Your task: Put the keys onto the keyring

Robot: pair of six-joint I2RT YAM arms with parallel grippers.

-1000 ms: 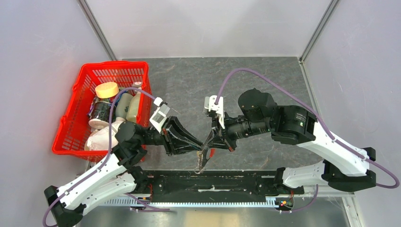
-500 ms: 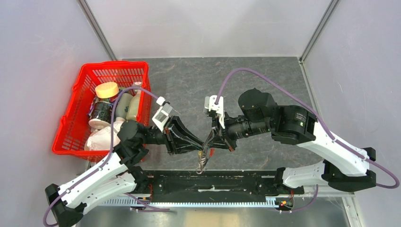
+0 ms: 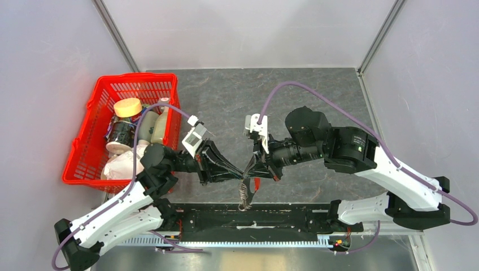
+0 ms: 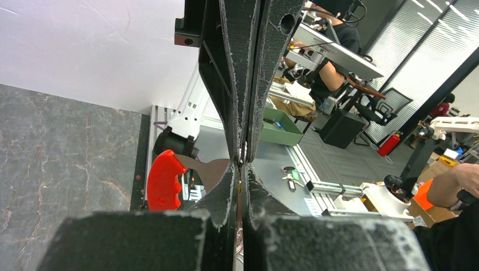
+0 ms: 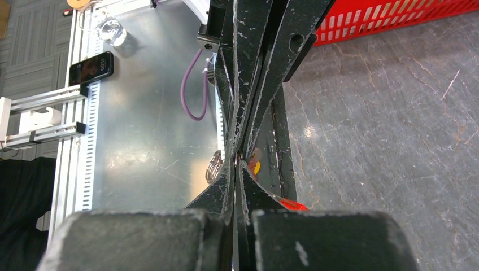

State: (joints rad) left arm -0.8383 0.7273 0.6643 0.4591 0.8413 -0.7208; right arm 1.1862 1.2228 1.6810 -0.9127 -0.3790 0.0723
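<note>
My two grippers meet tip to tip above the table's near edge. The left gripper (image 3: 242,177) (image 4: 242,165) is shut, with a thin gold-and-silver sliver pinched between its pads, apparently the key (image 4: 239,187). The right gripper (image 3: 249,172) (image 5: 236,158) is shut on the keyring. The keyring's silvery chain (image 3: 244,197) hangs below the tips, and a coil of it shows in the right wrist view (image 5: 213,167). The red tag (image 3: 257,183) (image 4: 164,180) (image 5: 291,204) sticks out beside the right fingers. Most of the key is hidden.
A red basket (image 3: 138,77) with a jar, bottles and a white bag stands at the left. The black rail (image 3: 254,217) of the arm bases runs right under the grippers. Grey walls close in the table at both sides and the back.
The hanging chain and red tag have shifted slightly right and down. The left gripper has edged a little to the right and closed from slightly open; the right gripper stays shut.
</note>
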